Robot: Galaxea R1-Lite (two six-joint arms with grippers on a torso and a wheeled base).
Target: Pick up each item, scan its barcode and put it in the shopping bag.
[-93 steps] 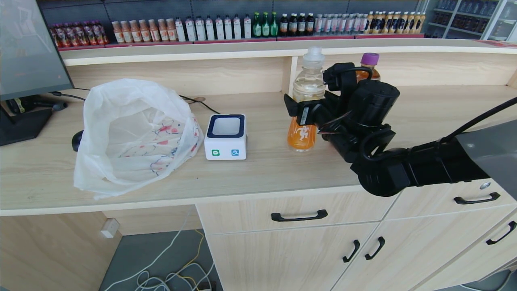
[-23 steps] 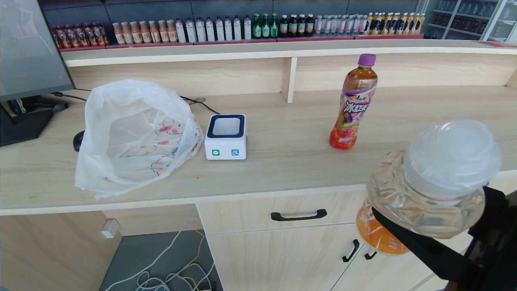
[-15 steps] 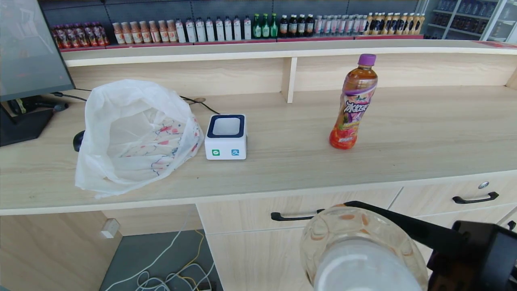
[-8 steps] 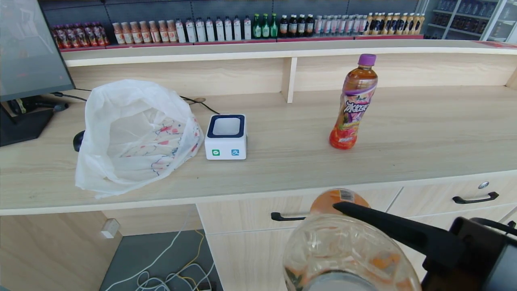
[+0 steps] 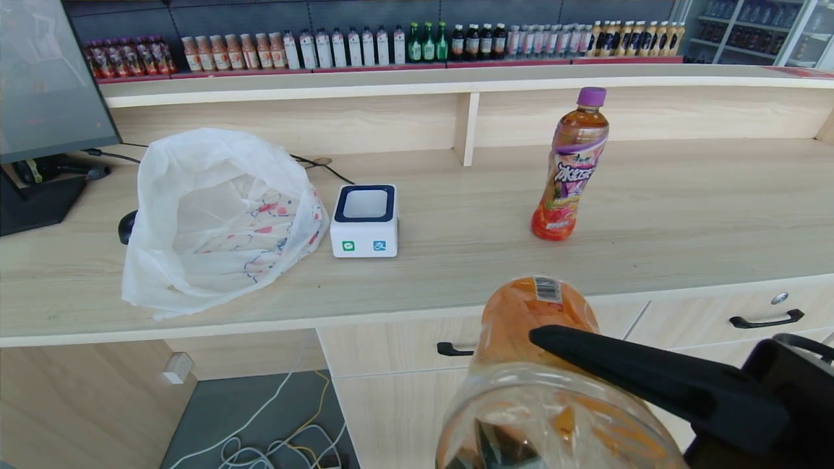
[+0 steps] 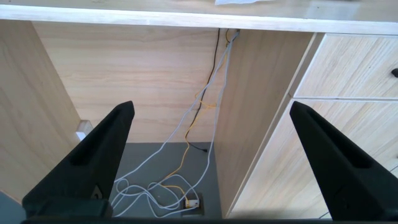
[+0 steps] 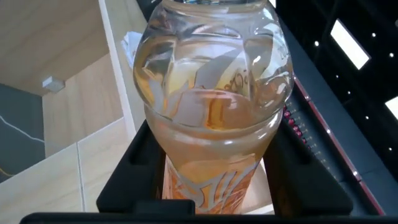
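Note:
My right gripper (image 7: 214,186) is shut on an orange drink bottle (image 5: 531,326), held in the air in front of the counter's front edge, close to the head camera. The bottle lies tipped, its base and barcode label (image 5: 547,288) pointing toward the counter. One black finger (image 5: 619,371) crosses its side. A white scanner box (image 5: 363,220) sits mid-counter. Left of it, the white plastic shopping bag (image 5: 215,215) lies open. A purple-capped bottle (image 5: 573,163) stands upright on the right. My left gripper (image 6: 211,162) hangs open below the counter, with nothing between its fingers.
A monitor (image 5: 45,71) stands at the far left of the wooden counter (image 5: 684,215), with a black mouse (image 5: 124,225) beside the bag. A raised shelf (image 5: 456,81) runs along the back. Drawers (image 5: 482,348) lie below, and cables (image 6: 174,186) trail on the floor.
The right gripper lifted the orange bottle off the counter, drew it back toward the camera, and over the last second turned it so its base swings up toward the counter.

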